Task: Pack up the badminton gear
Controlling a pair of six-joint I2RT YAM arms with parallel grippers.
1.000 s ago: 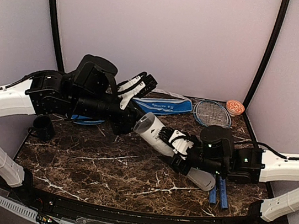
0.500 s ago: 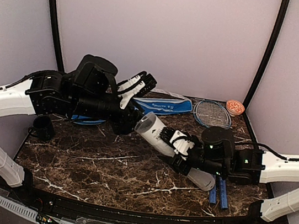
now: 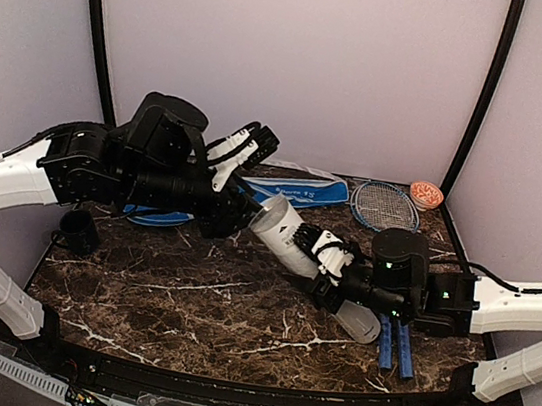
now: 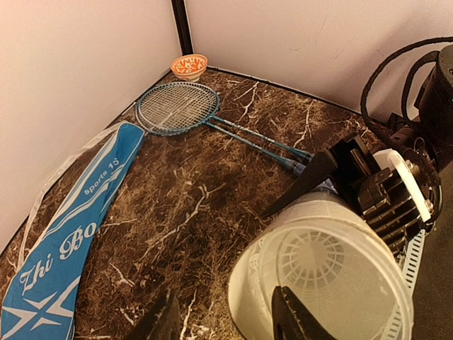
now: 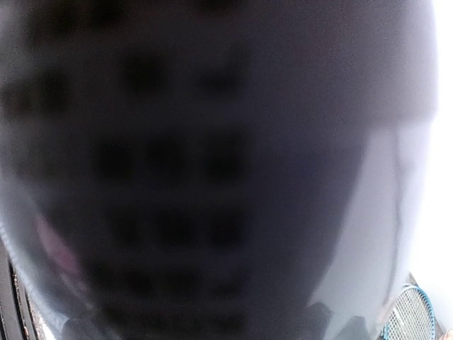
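My right gripper (image 3: pixel 328 267) is shut around the middle of the long white tube (image 3: pixel 295 245), which it holds tilted above the table with the open mouth up and to the left. In the right wrist view the tube (image 5: pixel 212 177) is a dark blur that hides the fingers. My left gripper (image 3: pixel 248 210) (image 4: pixel 225 301) stands open at the mouth, one finger in front of the opening and one outside the rim. A white shuttlecock (image 4: pixel 333 265) lies inside the tube (image 4: pixel 248 283). Two blue-handled rackets (image 3: pixel 385 205) (image 4: pixel 177 106) lie at the back right. The blue racket cover (image 3: pixel 298 192) (image 4: pixel 78 227) lies beside them.
A small orange-patterned bowl (image 3: pixel 426 194) (image 4: pixel 189 66) sits in the back right corner. A small black cup (image 3: pixel 77 231) stands at the left edge, below the left arm. The racket handles (image 3: pixel 394 347) reach forward under the right arm. Walls close in on three sides.
The left jaws have opened at the tube's mouth. The right arm has tipped the tube a little steeper, so its mouth sits slightly higher and further right.
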